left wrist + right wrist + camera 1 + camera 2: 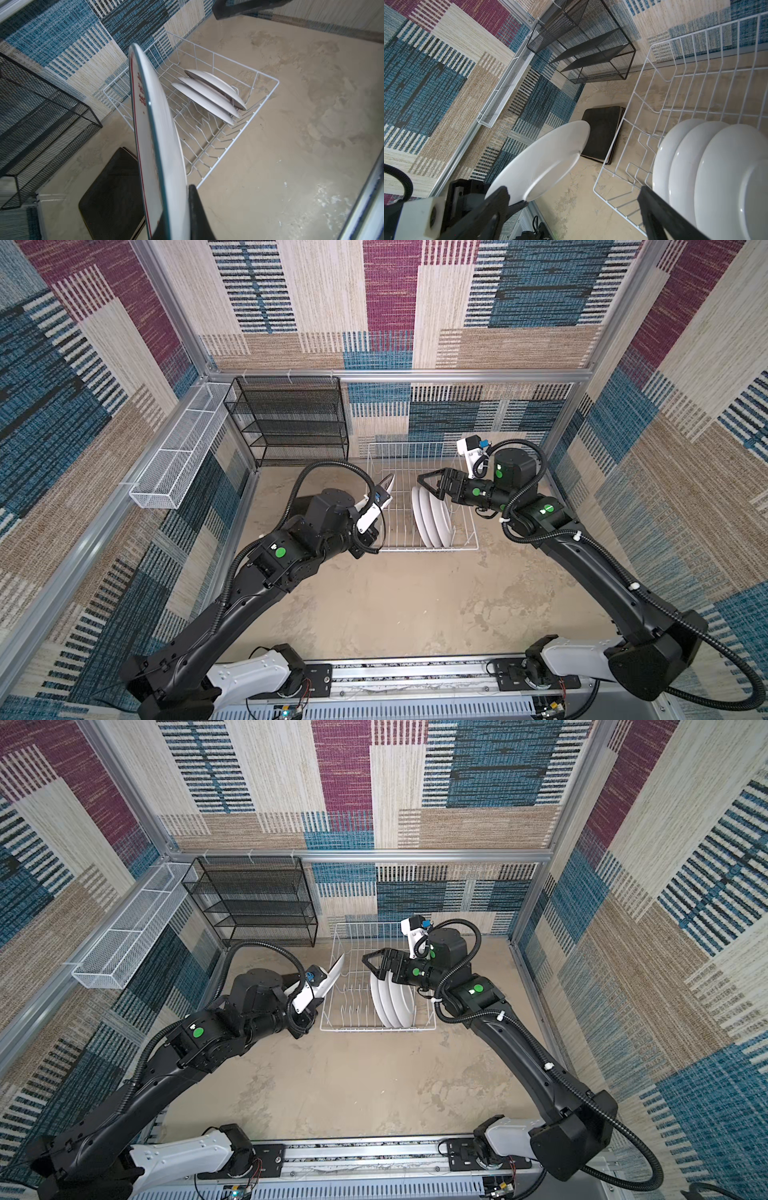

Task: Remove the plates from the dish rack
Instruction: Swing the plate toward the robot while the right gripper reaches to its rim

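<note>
Beige tabletop (pixel 395 605): dish rack (pixel 395 510), black-backed plates (pixel 602 133), mesh shelf (pixel 291 418).

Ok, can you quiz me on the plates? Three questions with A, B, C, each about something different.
1. Where is the stack of black square plates? A on the black shelf. B in the white basket. C on the table beside the rack.
2. How many round plates stand in the rack? A one. B three. C five.
3. What is the left gripper doing? A shut on a round plate. B open, empty. C shut on the rack.
Answers: 1 C, they lie flat by the rack. 2 B, three stand side by side. 3 A, its fingers pinch the rim.
</note>
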`<action>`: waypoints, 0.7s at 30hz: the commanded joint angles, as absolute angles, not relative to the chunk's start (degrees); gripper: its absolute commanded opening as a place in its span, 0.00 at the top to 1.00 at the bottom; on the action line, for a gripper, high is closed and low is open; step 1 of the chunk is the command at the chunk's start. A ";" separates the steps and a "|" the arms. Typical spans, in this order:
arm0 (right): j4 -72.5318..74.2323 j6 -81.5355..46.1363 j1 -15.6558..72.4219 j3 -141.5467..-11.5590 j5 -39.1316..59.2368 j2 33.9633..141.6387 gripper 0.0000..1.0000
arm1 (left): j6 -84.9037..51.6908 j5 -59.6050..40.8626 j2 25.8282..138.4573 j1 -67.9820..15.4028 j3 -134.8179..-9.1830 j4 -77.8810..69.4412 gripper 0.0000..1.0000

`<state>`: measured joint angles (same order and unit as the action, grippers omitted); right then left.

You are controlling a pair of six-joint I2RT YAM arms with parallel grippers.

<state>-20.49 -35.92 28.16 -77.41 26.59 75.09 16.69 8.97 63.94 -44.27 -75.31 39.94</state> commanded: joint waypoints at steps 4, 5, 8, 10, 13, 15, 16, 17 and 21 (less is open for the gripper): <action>-19.34 -35.62 28.17 -77.95 30.68 77.54 0.07 | 28.15 22.07 63.23 -49.73 -71.44 33.77 1.00; -19.47 -35.60 28.13 -77.89 30.98 77.93 0.08 | 29.40 23.75 63.36 -50.80 -70.81 32.84 1.00; -19.89 -34.92 28.13 -77.94 31.90 78.94 0.09 | 33.60 27.73 63.76 -53.55 -68.78 29.65 1.00; -20.60 -34.60 28.13 -78.11 31.73 79.63 0.10 | 37.38 31.26 64.13 -55.55 -67.06 26.31 1.00; -21.87 -34.37 28.14 -78.07 31.60 80.99 0.14 | 43.63 35.62 64.34 -57.90 -63.63 19.25 1.00; -22.44 -34.37 28.25 -77.81 32.10 81.96 0.18 | 46.32 36.63 64.25 -58.77 -61.88 15.49 1.00; -22.35 -34.54 28.21 -77.61 32.43 82.24 0.20 | 47.07 36.61 64.25 -59.16 -61.31 14.20 1.00; -22.32 -34.69 28.23 -77.46 32.88 82.60 0.23 | 47.88 36.71 64.29 -59.36 -60.65 13.04 1.00; -22.67 -34.92 28.23 -76.96 33.31 83.21 0.31 | 52.04 38.11 64.43 -60.27 -57.87 8.72 1.00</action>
<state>-22.55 -34.87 28.16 -77.21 31.97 83.00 46.26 34.83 64.49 -59.88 -58.94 17.85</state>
